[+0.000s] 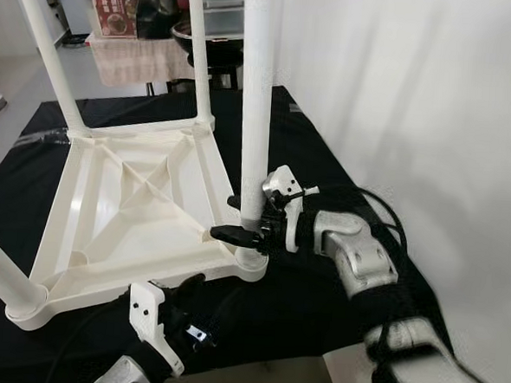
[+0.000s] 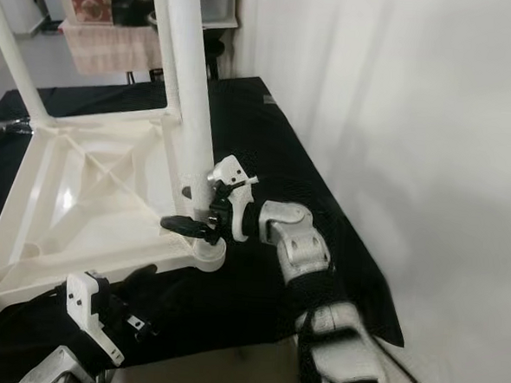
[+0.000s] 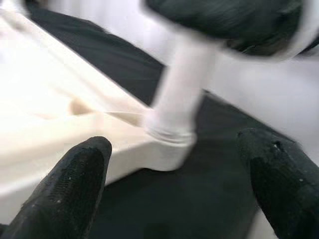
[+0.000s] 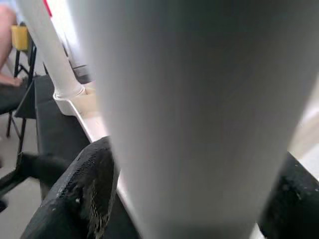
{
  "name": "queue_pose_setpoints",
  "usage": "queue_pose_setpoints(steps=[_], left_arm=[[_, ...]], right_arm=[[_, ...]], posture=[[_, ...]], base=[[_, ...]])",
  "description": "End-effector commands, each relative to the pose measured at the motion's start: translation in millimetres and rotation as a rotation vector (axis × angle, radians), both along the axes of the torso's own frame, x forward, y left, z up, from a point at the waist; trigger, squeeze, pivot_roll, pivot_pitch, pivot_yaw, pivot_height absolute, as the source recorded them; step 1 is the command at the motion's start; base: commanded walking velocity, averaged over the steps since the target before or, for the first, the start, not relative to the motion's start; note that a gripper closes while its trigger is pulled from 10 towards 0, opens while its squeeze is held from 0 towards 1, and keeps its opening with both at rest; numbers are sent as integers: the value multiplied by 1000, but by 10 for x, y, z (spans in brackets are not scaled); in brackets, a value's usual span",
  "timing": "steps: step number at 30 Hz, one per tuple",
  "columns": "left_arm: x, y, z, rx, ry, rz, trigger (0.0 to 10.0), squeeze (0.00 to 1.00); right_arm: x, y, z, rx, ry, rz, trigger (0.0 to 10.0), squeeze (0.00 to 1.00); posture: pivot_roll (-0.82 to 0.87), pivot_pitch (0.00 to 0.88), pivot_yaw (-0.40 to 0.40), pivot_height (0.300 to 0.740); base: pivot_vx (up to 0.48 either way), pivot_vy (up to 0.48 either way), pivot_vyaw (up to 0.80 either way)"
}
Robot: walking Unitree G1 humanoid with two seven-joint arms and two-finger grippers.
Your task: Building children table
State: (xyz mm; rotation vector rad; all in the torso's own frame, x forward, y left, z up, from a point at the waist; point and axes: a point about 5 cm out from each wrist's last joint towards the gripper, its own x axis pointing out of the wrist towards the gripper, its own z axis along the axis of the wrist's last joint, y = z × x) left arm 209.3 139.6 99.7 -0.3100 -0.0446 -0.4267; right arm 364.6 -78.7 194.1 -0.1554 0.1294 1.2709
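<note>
Here the right gripper [image 1: 246,224], clamped low on the upright white plastic tube leg [image 1: 256,105], should press it straight down into the upturned white plastic tabletop's [image 1: 124,209] corner socket [image 1: 252,262], avoiding tilt

Smooth, faintly glossy white plastic table [image 1: 124,209] on a matt black cloth [image 1: 327,161].

A low surface draped in black cloth [image 1: 319,152] carries everything. On it rests an upturned white plastic tabletop [image 1: 133,210], legs pointing upward.
</note>
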Motion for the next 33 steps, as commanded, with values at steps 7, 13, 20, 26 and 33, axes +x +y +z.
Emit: queue_pose_setpoints(steps=[7, 13, 20, 26, 33], left_arm=[[1, 168, -175, 29, 56, 41, 10000, 0], [-35, 190, -227, 37, 83, 34, 10000, 0], [-120, 161, -243, 37, 81, 28, 10000, 0], [-174, 195, -185, 39, 68, 34, 10000, 0], [-225, 261, -206, 29, 89, 26, 10000, 0]], right_arm=[[55, -8, -117, -6, 69, -10, 0, 0], [81, -132, -160, -13, 74, -37, 0, 0], [161, -349, -344, 46, 65, -518, 0, 0], [-678, -101, -977, -4, 115, -873, 0, 0], [-629, 63, -919, 11, 115, -724, 10000, 0]], posture=[[49, 0, -5, 740], [37, 0, 7, 740], [44, 0, -15, 740], [-33, 0, 44, 740], [-26, 0, 45, 740]], base=[[0, 0, 0], [0, 0, 0], [0, 0, 0], [0, 0, 0], [0, 0, 0]])
